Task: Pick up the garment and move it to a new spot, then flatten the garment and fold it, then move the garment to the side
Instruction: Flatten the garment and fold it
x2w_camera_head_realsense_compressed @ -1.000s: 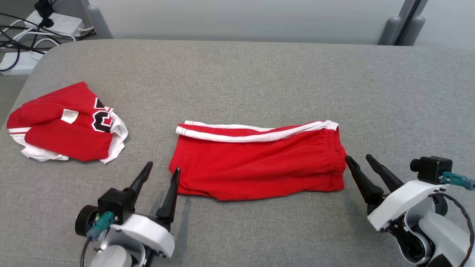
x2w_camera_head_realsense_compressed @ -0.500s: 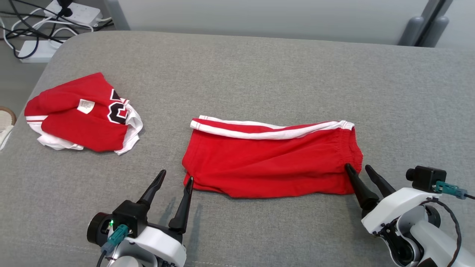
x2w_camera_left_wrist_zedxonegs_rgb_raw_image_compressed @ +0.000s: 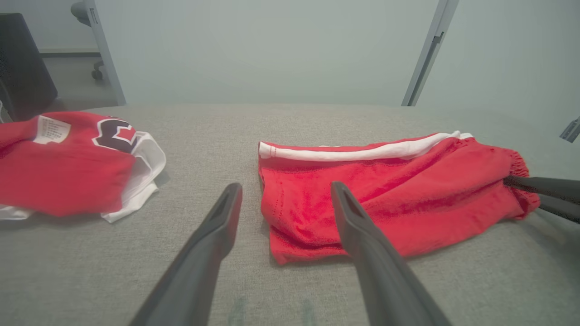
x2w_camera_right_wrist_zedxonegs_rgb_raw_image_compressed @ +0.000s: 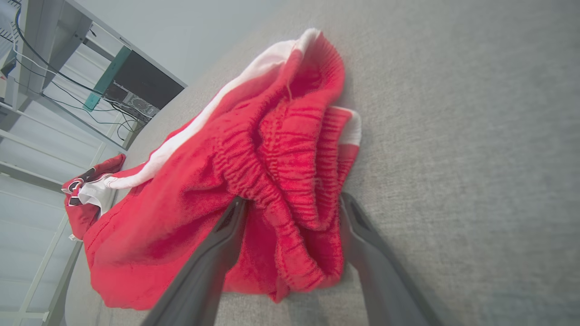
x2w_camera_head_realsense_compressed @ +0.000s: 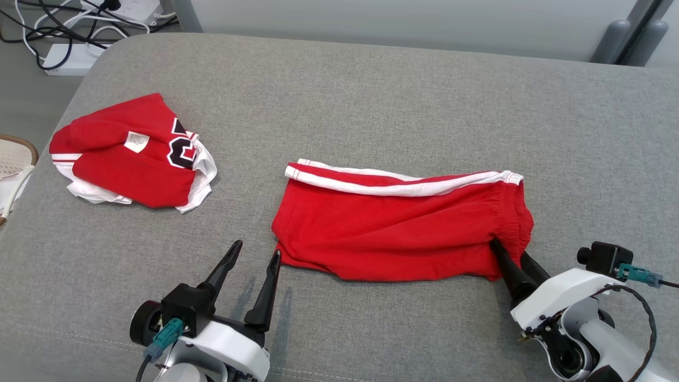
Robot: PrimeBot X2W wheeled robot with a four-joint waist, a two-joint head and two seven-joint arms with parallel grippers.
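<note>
1. Since a second ago the right gripper has slid forward. Its tips were just short of the red shorts then, and now they reach in at the elastic waistband end. The head camera has swung as well, so the whole scene sits shifted.
2. Head view: the shorts lie flat in the middle of the grey bench, closer to its near edge, with the white stripe along their far side. The left gripper sits at the hem end with its fingers spread wide, and one tip is right at the near hem corner. A crumpled red jersey lies well apart, by the bench's left edge.
3. Left wrist view: the left gripper is released and holds nothing, and the hem corner lies between its fingers. The other arm's dark fingers press into the waistband at the right.
4. Right wrist view: the right gripper stands unclenched, with the bunched waistband between its spread fingers, not pinched.
</note>
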